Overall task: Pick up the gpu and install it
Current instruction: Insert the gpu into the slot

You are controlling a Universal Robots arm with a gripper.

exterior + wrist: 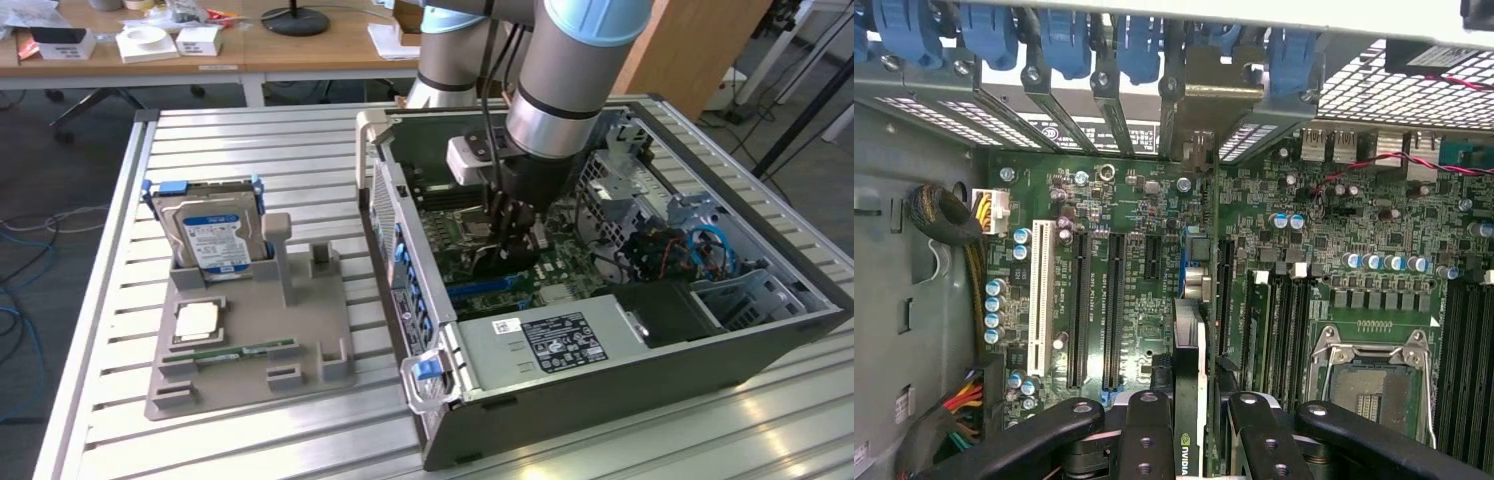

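My gripper (513,240) reaches down into the open computer case (400,230), over the green motherboard (467,255). It is shut on the gpu (499,264), a dark card held on edge between the fingers. In the wrist view the black fingers (1144,435) clamp the thin card (1189,345) from both sides. The card stands edge-on over a blue expansion slot (1187,270). It lines up with a brass-coloured bracket opening (1209,95) in the case's rear wall. I cannot tell whether its lower edge is seated in the slot.
On the slatted table, a grey holder (314,340) at the exterior view's left carries a hard drive (207,235), a CPU chip (198,320) and a green RAM stick (240,352). Inside the case are the power supply (561,340), cable bundles (681,250) and the CPU socket (1364,385).
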